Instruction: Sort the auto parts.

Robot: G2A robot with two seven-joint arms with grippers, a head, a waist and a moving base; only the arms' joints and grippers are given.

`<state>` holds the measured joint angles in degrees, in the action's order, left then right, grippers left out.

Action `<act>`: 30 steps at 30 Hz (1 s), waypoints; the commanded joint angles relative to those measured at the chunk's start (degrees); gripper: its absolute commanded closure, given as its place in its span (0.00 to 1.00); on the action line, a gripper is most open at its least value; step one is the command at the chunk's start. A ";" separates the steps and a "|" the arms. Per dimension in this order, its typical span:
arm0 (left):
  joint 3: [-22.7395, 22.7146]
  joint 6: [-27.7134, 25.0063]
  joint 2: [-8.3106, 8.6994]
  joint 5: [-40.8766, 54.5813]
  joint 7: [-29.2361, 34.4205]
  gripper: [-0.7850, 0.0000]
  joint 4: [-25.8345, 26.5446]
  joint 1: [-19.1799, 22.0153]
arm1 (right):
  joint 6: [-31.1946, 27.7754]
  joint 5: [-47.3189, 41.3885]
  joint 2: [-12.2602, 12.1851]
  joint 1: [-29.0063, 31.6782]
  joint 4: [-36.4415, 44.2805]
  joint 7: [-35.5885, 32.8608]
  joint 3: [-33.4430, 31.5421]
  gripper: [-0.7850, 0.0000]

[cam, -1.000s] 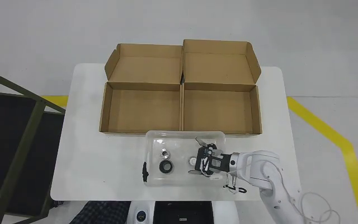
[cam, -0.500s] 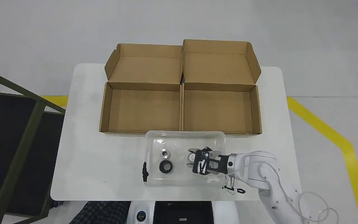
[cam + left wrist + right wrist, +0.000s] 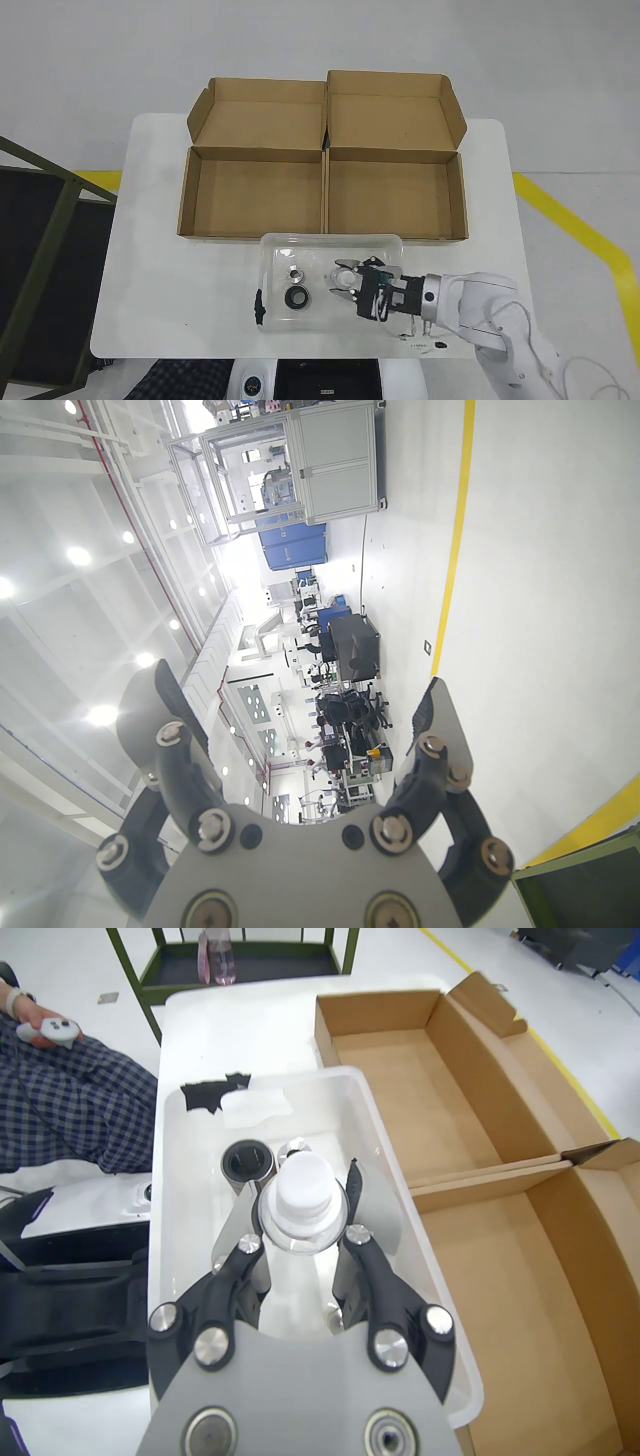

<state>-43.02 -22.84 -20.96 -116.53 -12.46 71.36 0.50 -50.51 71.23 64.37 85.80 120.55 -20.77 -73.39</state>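
We see our right gripper (image 3: 302, 1200) clamped on a white part (image 3: 305, 1185) over the clear bin (image 3: 382, 1128) near a black ring (image 3: 248, 1159), our left gripper (image 3: 297, 680) spread wide.

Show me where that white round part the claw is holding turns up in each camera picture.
Top view: the white round part is at the tip of the right gripper, inside the outline of the clear bin.
Right wrist view: mid-picture, clamped between the gripper's fingers.
Left wrist view: faces the hall, away from the table.
Shared landmark: the clear bin's rim.
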 commanded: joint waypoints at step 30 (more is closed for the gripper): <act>0.00 0.00 0.00 0.00 0.00 0.00 0.00 0.00 | 4.50 -35.38 -0.43 2.15 -0.44 20.77 -10.33 1.00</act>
<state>-43.02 -22.84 -20.96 -116.53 -12.46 71.36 0.50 -46.04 36.53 63.95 88.06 120.22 0.06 -83.60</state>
